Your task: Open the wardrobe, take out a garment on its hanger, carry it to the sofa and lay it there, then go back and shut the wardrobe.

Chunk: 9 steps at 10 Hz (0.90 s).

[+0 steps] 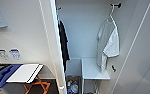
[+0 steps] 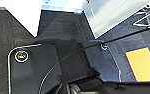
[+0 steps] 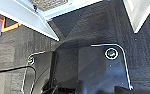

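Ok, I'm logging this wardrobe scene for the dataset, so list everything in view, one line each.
wardrobe: one, white, doors open, in front of the camera
T-shirt: one, white, hanging at the right inside the wardrobe
hanger: one, white, carrying the T-shirt, hooked on a dark peg at the top
black garment: one, long, hanging at the left inside the wardrobe
shelf unit: one, white, low inside the wardrobe, under the T-shirt
small items: count unclear, mixed colours, on the wardrobe floor
folding stand: one, orange legs, white top, left of the wardrobe
carpet: dark grey, with a yellow patch
robot base: dark, robot's own
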{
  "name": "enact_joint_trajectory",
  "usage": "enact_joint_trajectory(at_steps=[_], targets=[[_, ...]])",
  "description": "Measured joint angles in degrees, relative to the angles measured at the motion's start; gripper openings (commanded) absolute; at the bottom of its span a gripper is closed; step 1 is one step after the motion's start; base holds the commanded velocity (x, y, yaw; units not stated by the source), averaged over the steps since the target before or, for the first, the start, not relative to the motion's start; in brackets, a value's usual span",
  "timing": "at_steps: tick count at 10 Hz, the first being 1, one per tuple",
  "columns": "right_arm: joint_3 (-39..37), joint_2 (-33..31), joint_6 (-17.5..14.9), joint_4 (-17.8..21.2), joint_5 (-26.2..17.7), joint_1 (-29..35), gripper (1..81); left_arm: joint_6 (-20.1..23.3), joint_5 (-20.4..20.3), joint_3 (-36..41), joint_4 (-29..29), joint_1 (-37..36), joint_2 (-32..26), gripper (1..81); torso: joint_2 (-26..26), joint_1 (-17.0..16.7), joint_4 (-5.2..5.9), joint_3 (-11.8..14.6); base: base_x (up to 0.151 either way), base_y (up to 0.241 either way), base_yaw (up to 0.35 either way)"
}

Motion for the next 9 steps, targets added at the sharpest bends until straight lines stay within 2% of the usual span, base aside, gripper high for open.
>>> enact_joint_trajectory(at_steps=[6, 9], targets=[[-13.89, 11.15, -0.02, -0.17, -4.44, -3.52, 81.1, 0.02, 1.38, -14.74, -0.22, 1.45, 8.42, 81.1, -0.05, -0.04, 0.00, 0.02, 0.000, 0.000, 0.000], [-20.39, 17.25, -0.35, -0.23, -6.19, -4.90, 81.1, 0.00, 1.51, -16.12, -0.29, 3.08, 10.58, 81.1, -0.05, -0.04, 0.00, 0.02, 0.000, 0.000, 0.000]])
